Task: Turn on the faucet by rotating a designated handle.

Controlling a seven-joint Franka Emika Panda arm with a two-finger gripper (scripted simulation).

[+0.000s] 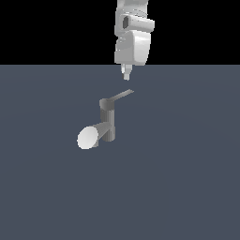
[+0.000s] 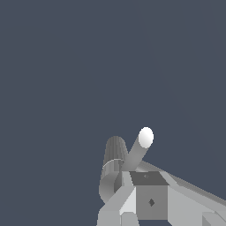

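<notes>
The faucet [image 1: 108,123] is a small grey upright cylinder with a thick spout ending in a pale oval face [image 1: 87,138]. The handle [image 1: 122,96] is a thin grey lever reaching from the cylinder's top toward the exterior view's right. My gripper [image 1: 125,78] hangs just above the lever's free end, apart from it, fingers together and empty. In the wrist view the faucet [image 2: 114,154], its pale spout end [image 2: 145,137] and the handle [image 2: 190,187] show just beyond my gripper [image 2: 148,181].
The faucet stands on a flat dark blue-grey floor [image 1: 187,178]. The white arm [image 1: 133,33] comes down from above, behind the faucet. Nothing else is in view.
</notes>
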